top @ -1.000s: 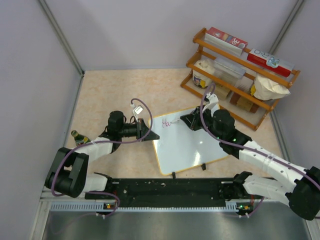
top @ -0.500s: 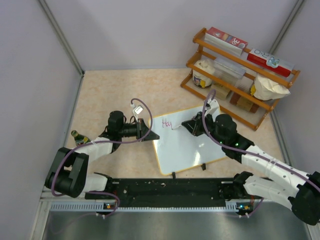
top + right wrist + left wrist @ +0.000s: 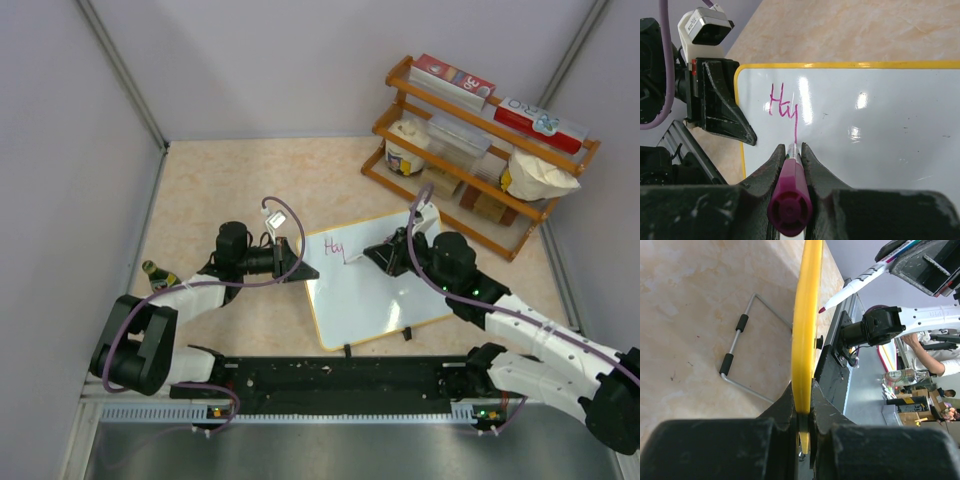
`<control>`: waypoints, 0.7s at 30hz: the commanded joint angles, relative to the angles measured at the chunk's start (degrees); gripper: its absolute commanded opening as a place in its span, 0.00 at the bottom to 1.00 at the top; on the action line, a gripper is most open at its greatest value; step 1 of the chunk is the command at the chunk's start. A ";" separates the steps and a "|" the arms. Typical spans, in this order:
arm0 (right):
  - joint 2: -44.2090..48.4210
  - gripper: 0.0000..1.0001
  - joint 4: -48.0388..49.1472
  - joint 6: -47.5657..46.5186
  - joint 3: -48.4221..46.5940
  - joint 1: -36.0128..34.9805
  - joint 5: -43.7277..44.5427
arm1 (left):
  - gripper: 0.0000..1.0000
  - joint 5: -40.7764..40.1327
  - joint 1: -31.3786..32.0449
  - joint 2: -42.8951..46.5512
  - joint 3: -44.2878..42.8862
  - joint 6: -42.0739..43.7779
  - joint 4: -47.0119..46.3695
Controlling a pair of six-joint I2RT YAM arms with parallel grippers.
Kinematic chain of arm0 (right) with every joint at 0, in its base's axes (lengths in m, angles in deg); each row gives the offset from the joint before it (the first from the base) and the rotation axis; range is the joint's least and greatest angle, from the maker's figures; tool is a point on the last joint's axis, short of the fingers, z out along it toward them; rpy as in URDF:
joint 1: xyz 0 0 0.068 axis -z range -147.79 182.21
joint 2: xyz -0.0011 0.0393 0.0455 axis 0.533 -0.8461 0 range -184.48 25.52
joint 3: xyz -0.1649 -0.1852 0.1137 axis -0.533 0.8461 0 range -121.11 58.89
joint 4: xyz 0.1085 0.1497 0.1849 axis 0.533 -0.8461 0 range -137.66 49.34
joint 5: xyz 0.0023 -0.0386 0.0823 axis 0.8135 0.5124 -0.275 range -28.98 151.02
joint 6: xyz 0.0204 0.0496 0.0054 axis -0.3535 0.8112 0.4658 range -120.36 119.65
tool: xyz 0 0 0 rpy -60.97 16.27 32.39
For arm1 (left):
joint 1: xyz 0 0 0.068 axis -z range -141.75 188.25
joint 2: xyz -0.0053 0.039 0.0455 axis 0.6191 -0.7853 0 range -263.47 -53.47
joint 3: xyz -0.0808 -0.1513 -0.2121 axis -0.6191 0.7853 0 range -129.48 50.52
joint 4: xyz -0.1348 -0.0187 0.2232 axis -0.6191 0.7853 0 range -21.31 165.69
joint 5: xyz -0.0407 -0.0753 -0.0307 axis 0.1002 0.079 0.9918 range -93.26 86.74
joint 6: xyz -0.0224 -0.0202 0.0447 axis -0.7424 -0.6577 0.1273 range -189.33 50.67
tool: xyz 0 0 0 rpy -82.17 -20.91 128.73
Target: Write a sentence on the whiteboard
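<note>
Glossy white yellow-framed whiteboard [image 3: 370, 300]: long axis roughly 9-to-3 o'clock; left gripper [image 3: 803, 407] clamped its 9 o'clock edge; right gripper [image 3: 793, 152] clamped magenta marker [image 3: 790, 205], hiding board's 2 o'clock corner.

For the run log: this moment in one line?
left pincer: clamps whiteboard edge | right pincer: holds marker | writing: few pink letters
</note>
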 commanded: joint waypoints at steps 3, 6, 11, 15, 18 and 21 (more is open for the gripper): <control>-0.57 0.00 5.31 0.74 -6.22 1.10 -0.84 | 0.00 -1.50 0.59 0.29 1.08 3.71 2.09; -1.27 0.00 5.92 0.56 -7.71 1.71 -1.10 | 0.00 -1.59 0.68 0.38 0.99 3.71 2.09; -3.64 0.00 6.45 1.00 -8.68 3.29 -1.01 | 0.00 -1.67 0.68 0.29 1.08 3.71 2.00; -5.58 0.00 5.84 0.83 -9.47 3.56 -1.19 | 0.00 -1.59 0.76 0.29 1.08 3.80 2.09; -6.37 0.00 5.40 0.48 -9.39 3.64 -1.19 | 0.00 -1.67 0.68 0.38 1.08 3.89 2.26; -6.73 0.00 5.22 0.39 -9.04 3.64 -1.19 | 0.00 -1.68 0.68 0.12 1.17 3.54 1.83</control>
